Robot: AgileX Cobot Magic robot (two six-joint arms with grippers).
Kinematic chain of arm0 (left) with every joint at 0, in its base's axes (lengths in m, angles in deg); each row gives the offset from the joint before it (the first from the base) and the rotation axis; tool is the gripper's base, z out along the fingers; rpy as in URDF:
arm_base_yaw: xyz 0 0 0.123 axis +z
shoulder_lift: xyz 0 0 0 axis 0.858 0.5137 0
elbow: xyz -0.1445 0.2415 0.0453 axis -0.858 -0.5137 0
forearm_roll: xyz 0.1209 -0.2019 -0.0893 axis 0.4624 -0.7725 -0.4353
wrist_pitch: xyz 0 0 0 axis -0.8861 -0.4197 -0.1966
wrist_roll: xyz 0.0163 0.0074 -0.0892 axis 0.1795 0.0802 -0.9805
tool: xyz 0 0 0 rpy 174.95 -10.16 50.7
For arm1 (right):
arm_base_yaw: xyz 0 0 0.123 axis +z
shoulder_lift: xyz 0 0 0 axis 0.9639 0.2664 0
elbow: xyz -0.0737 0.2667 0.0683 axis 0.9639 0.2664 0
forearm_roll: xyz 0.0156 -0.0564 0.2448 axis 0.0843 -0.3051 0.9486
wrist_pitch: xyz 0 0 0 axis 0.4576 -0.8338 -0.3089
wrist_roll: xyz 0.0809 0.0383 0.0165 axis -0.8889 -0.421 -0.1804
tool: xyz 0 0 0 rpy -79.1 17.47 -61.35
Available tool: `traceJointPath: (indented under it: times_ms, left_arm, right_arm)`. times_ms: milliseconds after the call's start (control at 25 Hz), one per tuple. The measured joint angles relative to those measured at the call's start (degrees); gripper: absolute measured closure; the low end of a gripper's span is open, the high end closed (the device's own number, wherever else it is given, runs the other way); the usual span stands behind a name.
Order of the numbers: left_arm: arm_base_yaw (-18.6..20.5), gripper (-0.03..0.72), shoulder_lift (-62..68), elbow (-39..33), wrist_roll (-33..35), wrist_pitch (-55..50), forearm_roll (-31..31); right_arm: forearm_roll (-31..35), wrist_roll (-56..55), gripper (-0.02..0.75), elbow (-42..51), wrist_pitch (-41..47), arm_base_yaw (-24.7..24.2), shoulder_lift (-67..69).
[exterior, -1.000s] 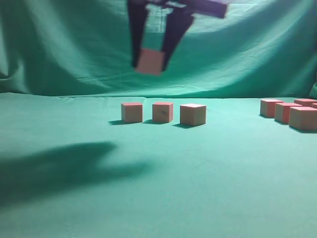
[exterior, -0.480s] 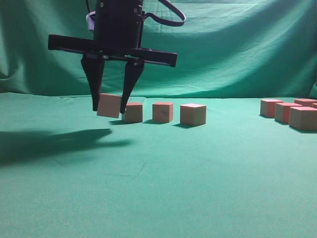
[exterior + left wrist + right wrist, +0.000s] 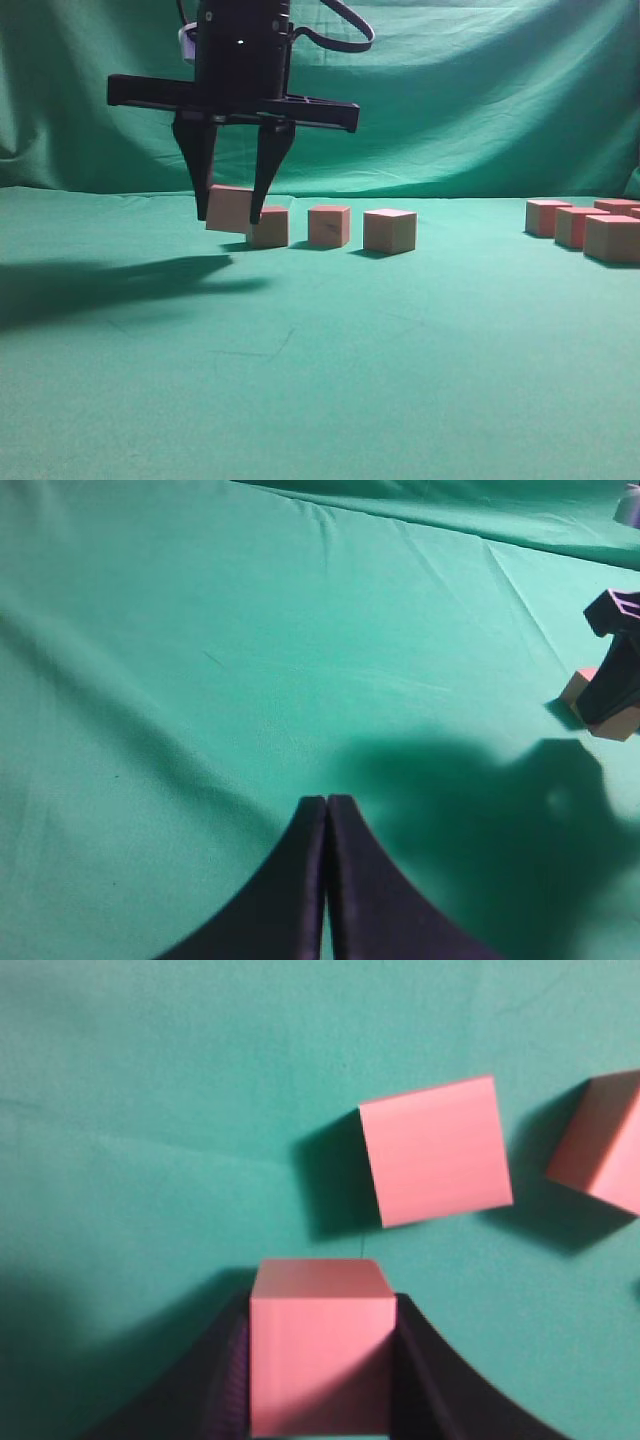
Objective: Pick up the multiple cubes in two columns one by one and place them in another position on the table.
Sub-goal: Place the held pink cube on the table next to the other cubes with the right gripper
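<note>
The right pincer (image 3: 232, 208), reaching across to the left side of the green bench (image 3: 320, 380), grips a held cube (image 3: 230, 209) between its two black fingers (image 3: 268, 170), closed snugly on the block's sides. The block hangs slightly tilted, just above the cloth and immediately left of a row of three cubes (image 3: 330, 227) resting on the bench; in the exterior view it overlaps the nearest of the row, and contact cannot be judged. From the right wrist view, the held cube fills the gap between the fingers, with the row's nearest cube (image 3: 435, 1150) lying just beyond it. A cluster of further cubes (image 3: 590, 228) sits well to the right of the row. The left pincer (image 3: 327, 815) hovers over bare cloth with its fingertips pressed together, holding nothing.
</note>
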Motion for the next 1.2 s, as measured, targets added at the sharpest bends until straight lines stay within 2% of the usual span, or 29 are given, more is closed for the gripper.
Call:
traceJointPath:
  times_ms: [1200]
  left_arm:
    - [0.00,0.688,0.00,0.00,0.00,0.00,0.00]
  right_arm:
    - [0.41,1.92,0.470,0.00,-1.73,0.21,2.05]
